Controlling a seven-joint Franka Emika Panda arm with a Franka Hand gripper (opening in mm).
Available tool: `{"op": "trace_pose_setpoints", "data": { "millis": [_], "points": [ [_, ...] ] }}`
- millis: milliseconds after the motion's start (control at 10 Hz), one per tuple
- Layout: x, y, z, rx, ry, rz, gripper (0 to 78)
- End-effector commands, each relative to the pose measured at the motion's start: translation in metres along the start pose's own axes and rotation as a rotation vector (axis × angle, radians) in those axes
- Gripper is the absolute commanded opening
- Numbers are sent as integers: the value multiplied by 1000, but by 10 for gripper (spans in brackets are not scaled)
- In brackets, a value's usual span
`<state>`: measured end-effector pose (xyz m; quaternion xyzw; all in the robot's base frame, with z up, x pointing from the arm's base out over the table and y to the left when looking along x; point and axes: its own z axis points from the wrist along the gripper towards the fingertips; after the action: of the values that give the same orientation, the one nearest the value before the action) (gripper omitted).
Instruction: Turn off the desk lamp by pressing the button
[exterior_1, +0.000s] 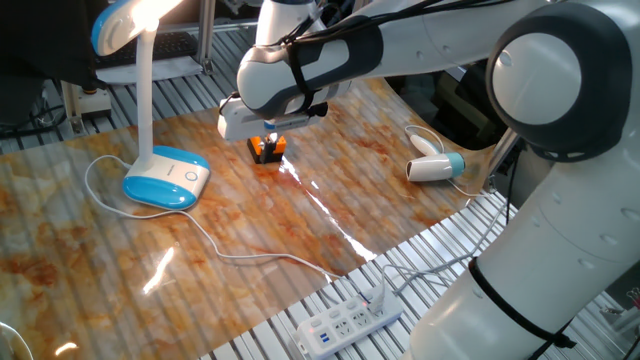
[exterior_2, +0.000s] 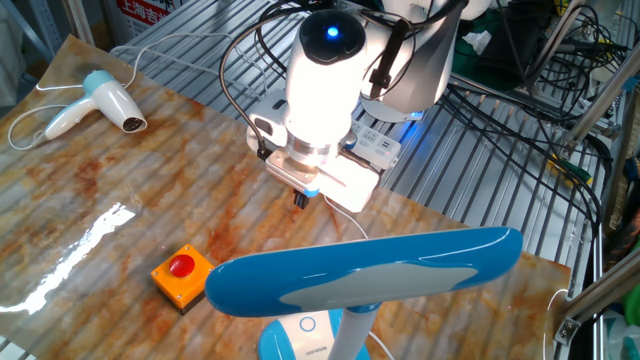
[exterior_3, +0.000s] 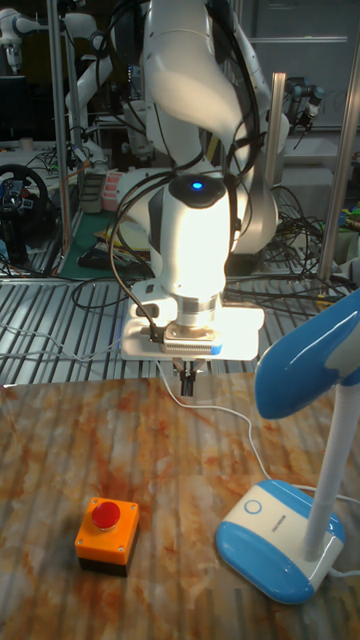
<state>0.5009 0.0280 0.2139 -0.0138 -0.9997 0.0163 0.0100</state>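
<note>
The desk lamp stands at the table's left with its blue-and-white base (exterior_1: 167, 177) and lit head (exterior_1: 125, 20); the blue back of its head (exterior_2: 360, 265) fills the foreground of the other fixed view. The button (exterior_3: 252, 507) is a faint ring on the base's white top, also seen as the button (exterior_2: 308, 324). My gripper (exterior_3: 186, 383) hangs above the table, left of the lamp base and well above it. Its dark fingertips (exterior_2: 299, 200) are pressed together and hold nothing. In one fixed view the gripper (exterior_1: 273, 127) is over the orange box.
A red push-button on an orange box (exterior_3: 106, 535) sits on the table near the gripper. A white-and-blue hair dryer (exterior_1: 437, 166) lies at the far side. A power strip (exterior_1: 345, 322) rests on the metal rack, and the lamp's white cord (exterior_1: 230, 255) trails across the table.
</note>
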Motion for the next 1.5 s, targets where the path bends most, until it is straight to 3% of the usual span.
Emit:
{"op": "trace_pose_setpoints", "data": {
  "millis": [100,400,700,900,1500],
  "points": [
    [-2,0,-3,-96,-25,27,0],
    [-2,1,-2,-73,-30,-11,0],
    [-14,10,18,-82,-62,-19,0],
    [-19,15,18,-83,-60,-24,0],
    [-21,38,20,-85,-58,15,0]
  ]
}}
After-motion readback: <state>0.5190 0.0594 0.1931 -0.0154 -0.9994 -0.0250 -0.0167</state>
